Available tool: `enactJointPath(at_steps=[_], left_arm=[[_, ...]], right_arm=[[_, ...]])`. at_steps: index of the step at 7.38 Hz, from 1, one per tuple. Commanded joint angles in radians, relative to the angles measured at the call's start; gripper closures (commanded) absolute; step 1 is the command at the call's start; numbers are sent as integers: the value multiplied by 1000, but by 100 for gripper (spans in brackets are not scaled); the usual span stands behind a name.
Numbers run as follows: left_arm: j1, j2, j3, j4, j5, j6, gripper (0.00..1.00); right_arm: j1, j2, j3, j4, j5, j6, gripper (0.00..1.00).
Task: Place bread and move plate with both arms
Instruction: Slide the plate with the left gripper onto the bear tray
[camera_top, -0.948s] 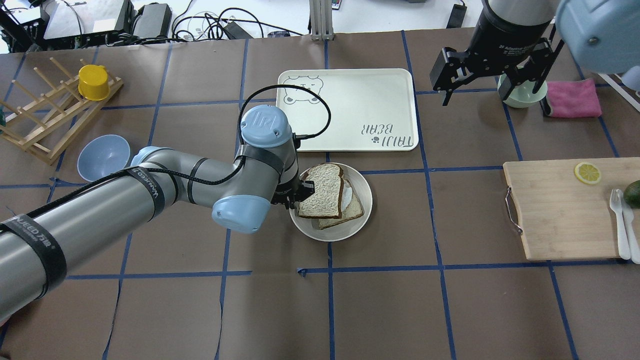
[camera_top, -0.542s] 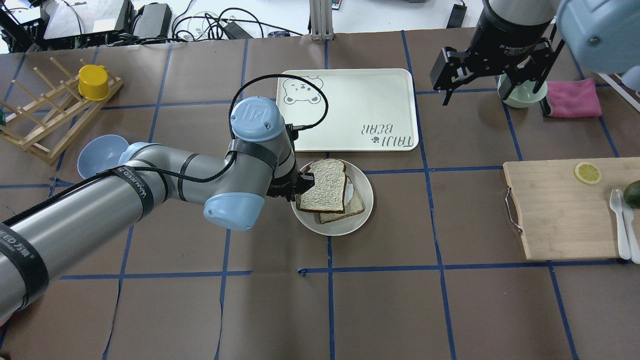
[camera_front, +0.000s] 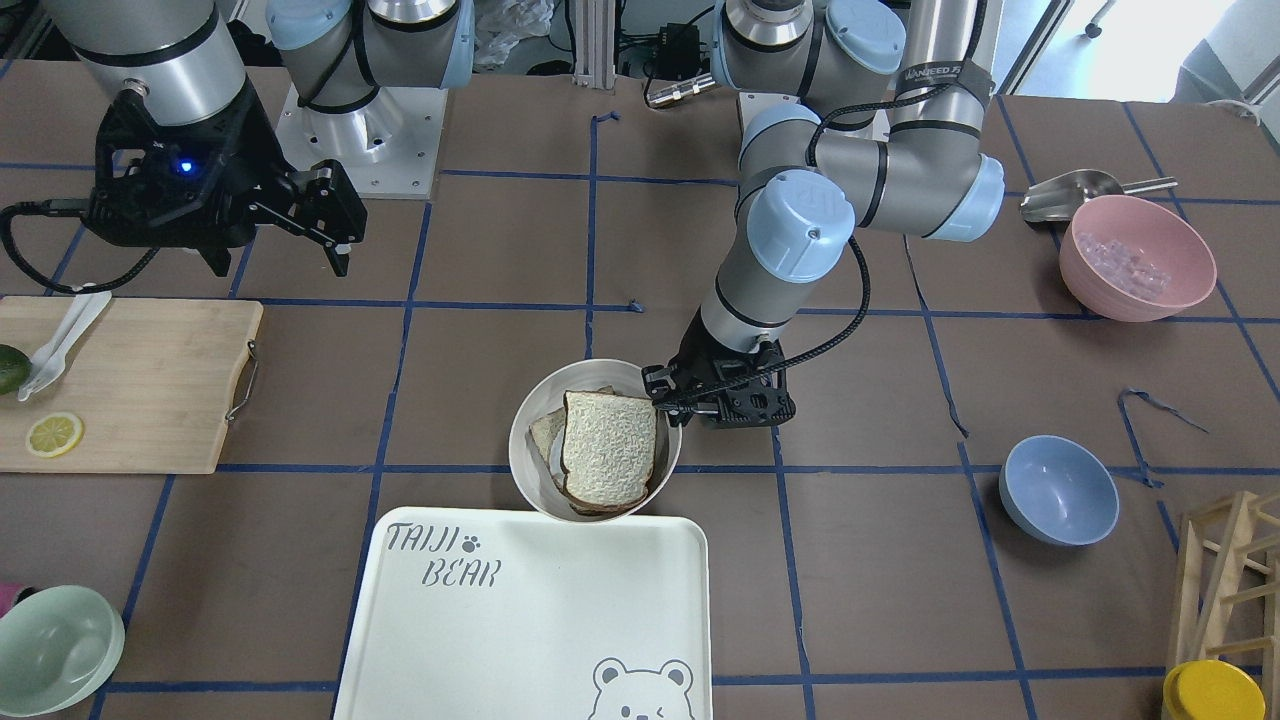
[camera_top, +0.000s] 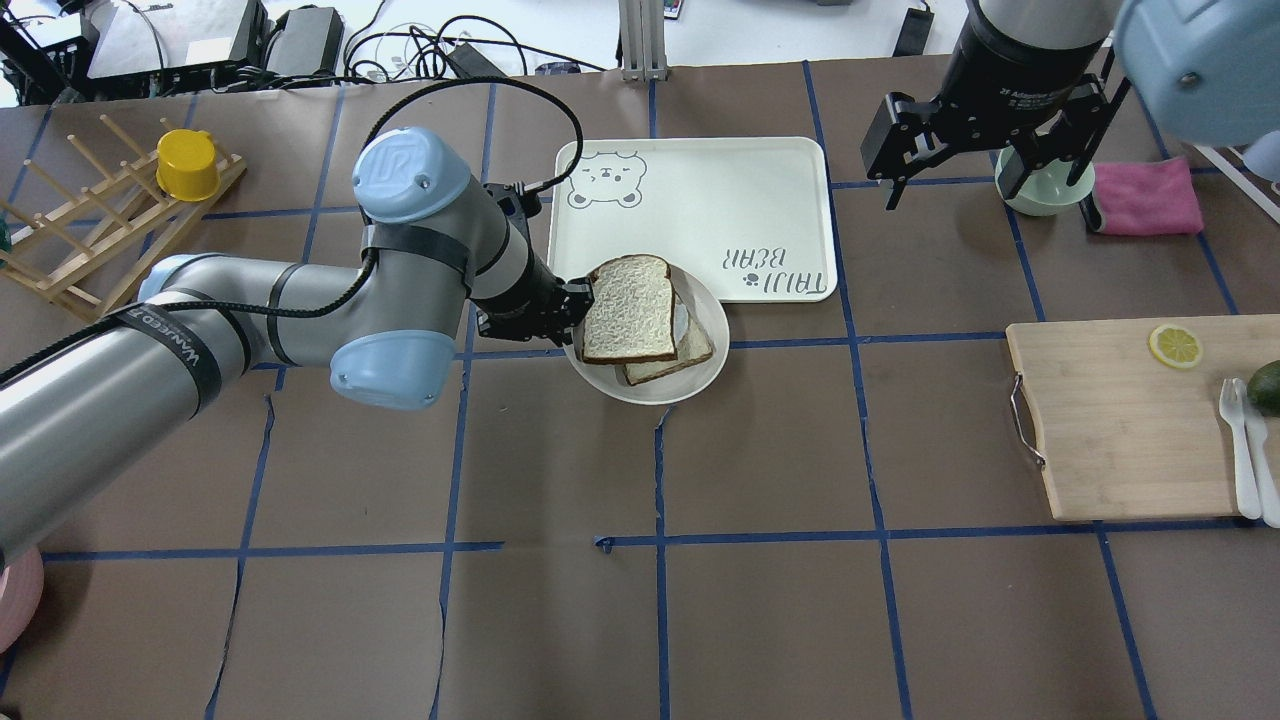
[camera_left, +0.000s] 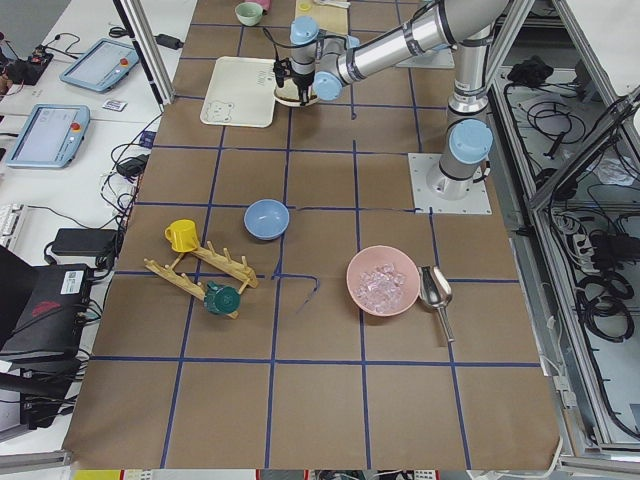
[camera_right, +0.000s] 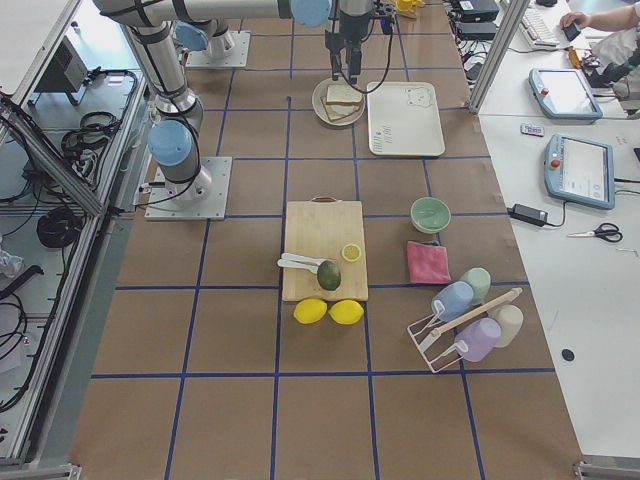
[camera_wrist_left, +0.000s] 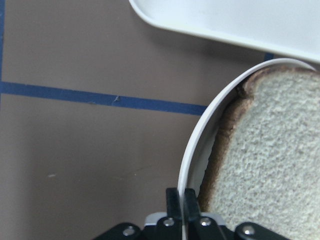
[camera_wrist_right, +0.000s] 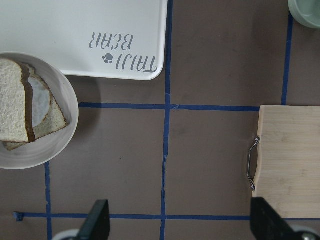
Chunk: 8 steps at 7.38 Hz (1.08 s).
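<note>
Left wrist-mounted view: your left gripper (camera_wrist_left: 181, 200) is clamped on the thin white rim of the plate (camera_wrist_left: 199, 145), which stands edge-on between the closed fingers. Just inside that pinch lies the bread (camera_wrist_left: 270, 150), its brown crust running close along the rim. It sits on top of the egg slice (camera_top: 695, 345) in the plate.

Seen from overhead, the bread's long axis runs away from the robot, with its rounded top toward the Taiji Bear tray (camera_top: 740, 200). The tray lies directly beyond the plate. The plate's far rim overlaps the tray's near edge, hanging above it.

The grip is on the plate's left side, so the opposite rim is bare and faces your right gripper (camera_top: 988, 195). That one hangs well apart, high over the table between the plate and the cutting board, with its fingers spread wide and nothing between them.

The left arm is plainly the nearer. A two-arm carry would likely need the right one brought across to the free rim.
</note>
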Motion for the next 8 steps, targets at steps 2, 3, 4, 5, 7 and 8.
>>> enactJointPath(at_steps=[2,3,4,5,7,8], left_arm=[[16,-108,172,-11,-39,51,100],[18,-177,232,-2,-49,76,100],[18,-247,314,-2,-92,78,100],[18,-307,383,-2,-109,79,100],[18,-376,427,47,-108,79,100],[18,-398,424,77,-106,78,100]], right_arm=[[0,0,0,0,0,-1,0],[0,0,0,2,0,-1,0],[0,0,1,2,-2,-1,0],[0,0,1,2,0,-3,0],[-2,0,1,2,-2,-6,0],[-2,0,1,2,-2,-6,0]])
